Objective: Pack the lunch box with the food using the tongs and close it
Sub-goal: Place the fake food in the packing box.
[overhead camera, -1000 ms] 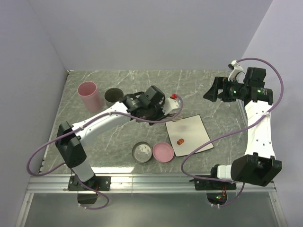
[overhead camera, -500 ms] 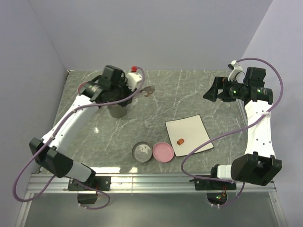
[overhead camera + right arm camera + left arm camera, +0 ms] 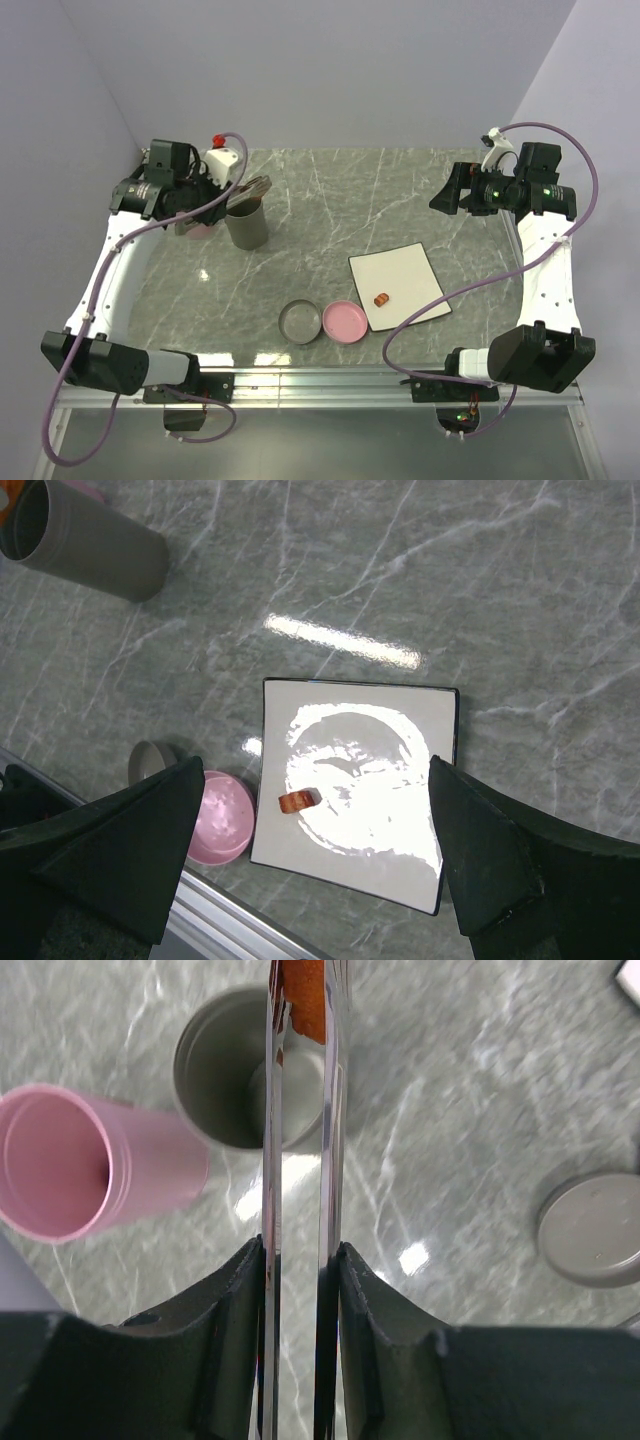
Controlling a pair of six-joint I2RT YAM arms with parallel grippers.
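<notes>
My left gripper (image 3: 205, 195) (image 3: 300, 1250) is shut on the silver tongs (image 3: 272, 1110), pressing their two arms close together. The tongs' tips (image 3: 262, 185) pinch a reddish-orange piece of food (image 3: 305, 995) right over the open mouth of the lunch box's grey pot (image 3: 246, 225) (image 3: 225, 1070). One small orange-brown piece of food (image 3: 381, 299) (image 3: 298, 800) lies on the white plate (image 3: 400, 270) (image 3: 400, 720). High above that plate, my right gripper (image 3: 450, 195) (image 3: 315, 765) is open and holds nothing.
A pink pot (image 3: 60, 1165) stands just left of the grey one, mostly hidden by my left arm in the top view. A grey lid (image 3: 300, 322) (image 3: 590, 1230) and a pink lid (image 3: 343, 322) (image 3: 222, 820) lie near the front edge, left of the plate.
My left arm has swung from beside the plate to the back left, carrying the tongs and the food piece over the grey pot. The right arm has not moved.
</notes>
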